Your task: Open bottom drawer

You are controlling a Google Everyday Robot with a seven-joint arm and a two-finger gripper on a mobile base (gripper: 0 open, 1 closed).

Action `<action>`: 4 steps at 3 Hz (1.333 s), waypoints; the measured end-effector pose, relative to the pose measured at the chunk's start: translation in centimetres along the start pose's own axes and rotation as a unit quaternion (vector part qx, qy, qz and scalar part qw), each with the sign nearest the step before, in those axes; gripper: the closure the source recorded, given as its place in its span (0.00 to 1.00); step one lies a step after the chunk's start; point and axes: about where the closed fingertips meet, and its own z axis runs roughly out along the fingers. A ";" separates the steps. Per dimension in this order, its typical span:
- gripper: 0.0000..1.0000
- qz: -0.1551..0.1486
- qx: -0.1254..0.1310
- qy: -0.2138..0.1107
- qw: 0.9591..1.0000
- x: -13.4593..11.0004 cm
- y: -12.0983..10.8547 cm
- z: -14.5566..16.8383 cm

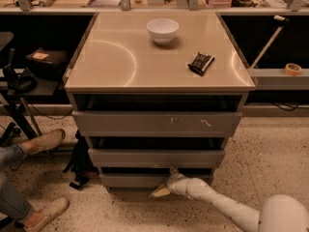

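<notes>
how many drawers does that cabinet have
3, stacked: the scratched top drawer, the middle drawer, and the bottom drawer, with the gripper at its lower front edge.

Smooth, glossy white rounded segments and a bulbous joint make up the robot's arm; its tan-tipped gripper sits low, against the bottom drawer.

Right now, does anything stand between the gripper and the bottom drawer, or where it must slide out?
Nothing visible does. The gripper is at the bottom drawer front, near its lower edge. The floor ahead of it shows only the robot's own arm; the black bag and the person's shoes lie off to the left.
</notes>
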 end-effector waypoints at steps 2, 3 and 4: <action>0.00 -0.008 0.006 0.026 1.000 0.6 0.1 0.6; 0.00 -0.007 0.010 0.066 0.998 -0.2 1.0 2.1; 0.19 -0.016 0.028 0.092 0.995 1.9 0.5 1.8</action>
